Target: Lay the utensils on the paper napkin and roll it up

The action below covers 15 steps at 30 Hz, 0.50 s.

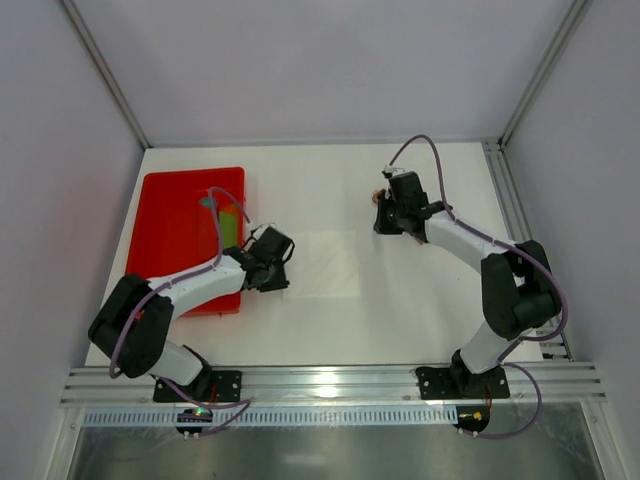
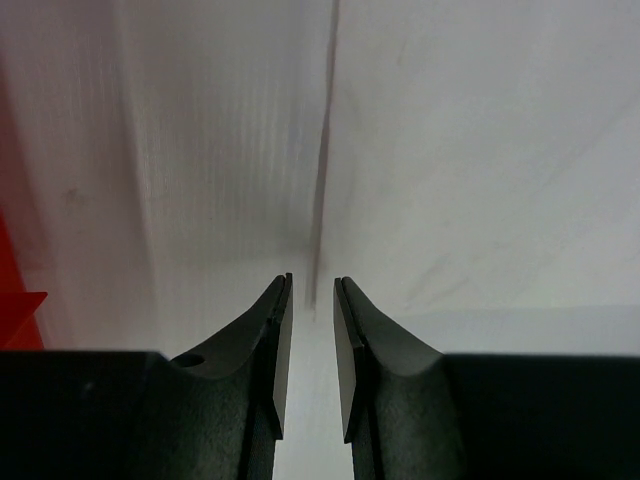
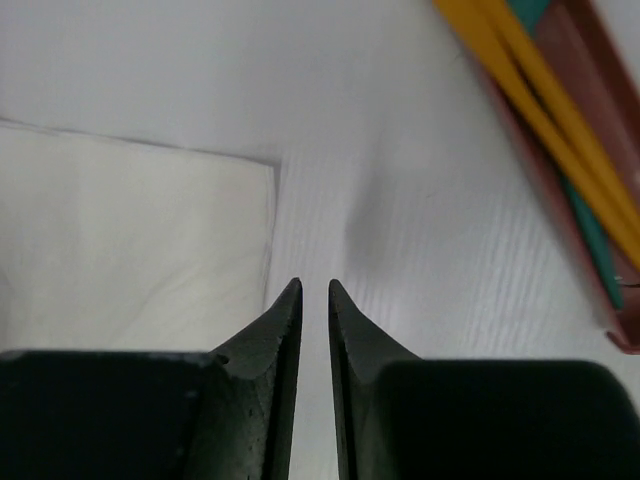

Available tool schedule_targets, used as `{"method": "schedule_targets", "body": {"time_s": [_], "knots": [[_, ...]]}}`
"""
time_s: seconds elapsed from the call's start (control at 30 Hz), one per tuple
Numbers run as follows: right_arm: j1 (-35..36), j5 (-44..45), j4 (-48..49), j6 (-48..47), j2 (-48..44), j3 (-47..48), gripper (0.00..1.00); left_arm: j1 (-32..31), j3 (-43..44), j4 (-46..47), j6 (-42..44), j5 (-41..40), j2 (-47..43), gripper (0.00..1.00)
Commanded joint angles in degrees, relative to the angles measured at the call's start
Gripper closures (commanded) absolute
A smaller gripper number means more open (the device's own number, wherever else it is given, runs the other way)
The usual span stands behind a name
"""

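Note:
The white paper napkin lies flat mid-table. My left gripper is at its left edge, jaws a narrow gap apart and empty. In the left wrist view the gripper points along a dark line where the napkin meets the table. The orange-tan utensils lie side by side on a green strip and a reddish-brown bar, just beyond my right gripper. That gripper is all but closed and empty, hovering beside the napkin's corner.
A red tray sits at the far left with green items in it. Its edge shows in the left wrist view. Grey walls enclose the table on three sides, and a metal rail runs along the near edge.

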Motion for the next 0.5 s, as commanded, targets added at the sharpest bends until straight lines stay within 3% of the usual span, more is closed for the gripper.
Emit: {"method": "schedule_targets", "body": {"time_s": [0.0,0.2,0.47], "knots": [[-5.52,3.02,1.49,-4.15,-2.39,1.91,0.81,-0.19,-1.45,3.56,0.71,-0.08,1.39,0.73],[-13.26,0.2,0.52,-4.68,2.71,7.27,0.78,-3.95,-3.74,6.29,-1.83,2.56,2.98,0.76],[-18.19,0.55,0.7,-7.14,4.47,9.04,0.78,-9.5,-7.33,3.74,-6.31,2.91,0.1,0.76]]}}
